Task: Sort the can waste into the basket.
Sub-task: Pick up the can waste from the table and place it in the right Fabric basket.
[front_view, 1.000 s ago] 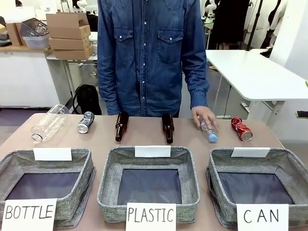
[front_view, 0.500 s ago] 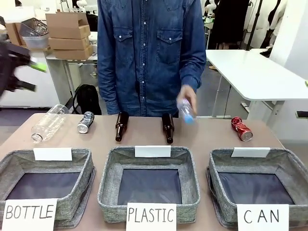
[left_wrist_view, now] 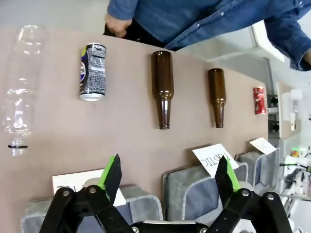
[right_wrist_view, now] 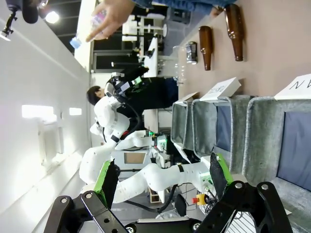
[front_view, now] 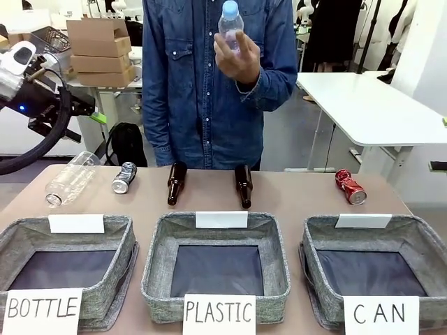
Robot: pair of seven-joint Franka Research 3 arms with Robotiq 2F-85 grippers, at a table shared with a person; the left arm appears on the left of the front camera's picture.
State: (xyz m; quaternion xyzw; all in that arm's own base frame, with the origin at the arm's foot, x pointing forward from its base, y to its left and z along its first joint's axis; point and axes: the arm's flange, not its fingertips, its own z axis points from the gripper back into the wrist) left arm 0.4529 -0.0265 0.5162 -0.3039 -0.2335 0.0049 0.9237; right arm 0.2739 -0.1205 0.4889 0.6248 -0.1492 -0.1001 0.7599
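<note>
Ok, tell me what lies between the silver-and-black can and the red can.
Two brown glass bottles lie on their sides between the silver-and-black can and the red can; the front view shows it.

A silver-and-black can (front_view: 124,177) lies on its side at the table's far left. A crushed red can (front_view: 350,187) lies far right, just behind the grey fabric CAN basket (front_view: 419,241).

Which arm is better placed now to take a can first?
Probably the left. The left gripper is open, and its wrist view looks down at the silver and black can. The right gripper, also open, faces sideways along the baskets, not at the red can.
</note>
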